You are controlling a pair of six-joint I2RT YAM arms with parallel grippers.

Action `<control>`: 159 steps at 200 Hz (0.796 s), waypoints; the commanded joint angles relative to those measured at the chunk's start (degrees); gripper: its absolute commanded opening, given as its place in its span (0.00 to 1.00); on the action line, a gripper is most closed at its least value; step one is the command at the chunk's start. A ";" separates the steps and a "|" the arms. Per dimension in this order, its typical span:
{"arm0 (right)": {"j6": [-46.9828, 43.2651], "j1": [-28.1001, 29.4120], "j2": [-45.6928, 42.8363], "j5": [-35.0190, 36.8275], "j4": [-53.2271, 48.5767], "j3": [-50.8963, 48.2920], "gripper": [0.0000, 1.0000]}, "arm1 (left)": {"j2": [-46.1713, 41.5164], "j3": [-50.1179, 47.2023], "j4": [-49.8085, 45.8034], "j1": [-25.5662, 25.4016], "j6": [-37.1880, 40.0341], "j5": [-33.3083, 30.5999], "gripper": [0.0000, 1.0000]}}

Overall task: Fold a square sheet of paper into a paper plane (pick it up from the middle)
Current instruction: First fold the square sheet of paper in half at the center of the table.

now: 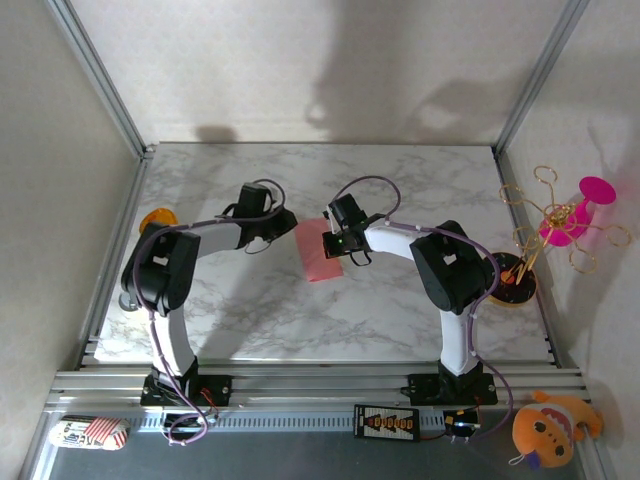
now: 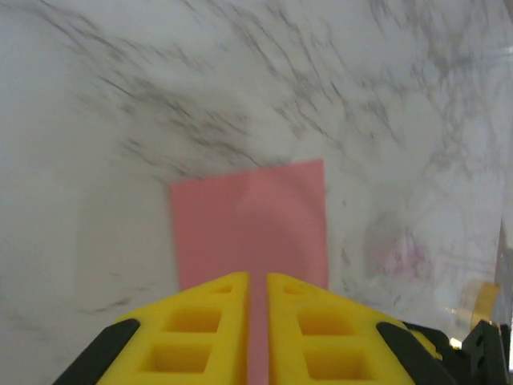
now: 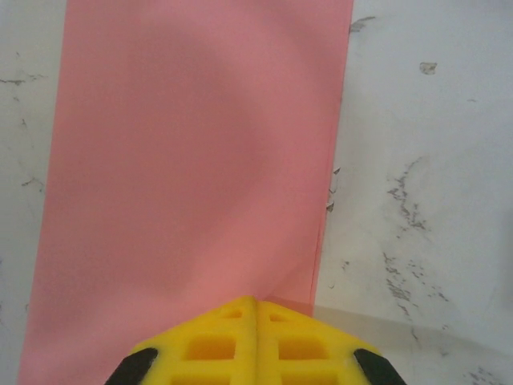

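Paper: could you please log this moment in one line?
paper: folded rectangle | left fingers: slightly open over it | right fingers: shut near corner

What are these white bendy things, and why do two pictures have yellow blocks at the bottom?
The white bendy things are two robot arms, seen from a camera above. Each ends in a tool with two yellow fingers: the left tool and the right tool. The other pictures come from little cameras on the wrists, so those blocks are the fingers up close. On the marble table lies a salmon-pink sheet of paper, a rectangle. Both tools sit at its edges, the left one's fingers slightly open, the right one's closed; I cannot tell if they pinch it.
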 commanded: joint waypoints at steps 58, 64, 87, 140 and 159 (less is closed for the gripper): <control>-5.72 -2.13 2.62 -1.34 -13.28 -1.78 0.06 | 8.59 6.15 -6.19 -1.45 1.34 -3.10 0.10; -5.88 -2.12 1.80 -2.50 -12.97 -1.37 0.08 | 8.70 5.97 -6.46 -1.45 1.48 -3.41 0.10; -4.58 -2.54 -2.21 -6.48 -12.18 1.77 0.14 | 9.06 5.38 -7.15 -1.45 1.84 -4.44 0.10; 14.95 -2.47 -10.84 -21.32 2.85 -0.14 0.16 | 9.01 3.93 -6.04 -1.72 0.83 -4.75 0.08; 22.28 -2.31 -10.52 -22.86 6.74 -2.27 0.08 | 8.83 3.47 -5.68 -1.72 0.31 -5.01 0.08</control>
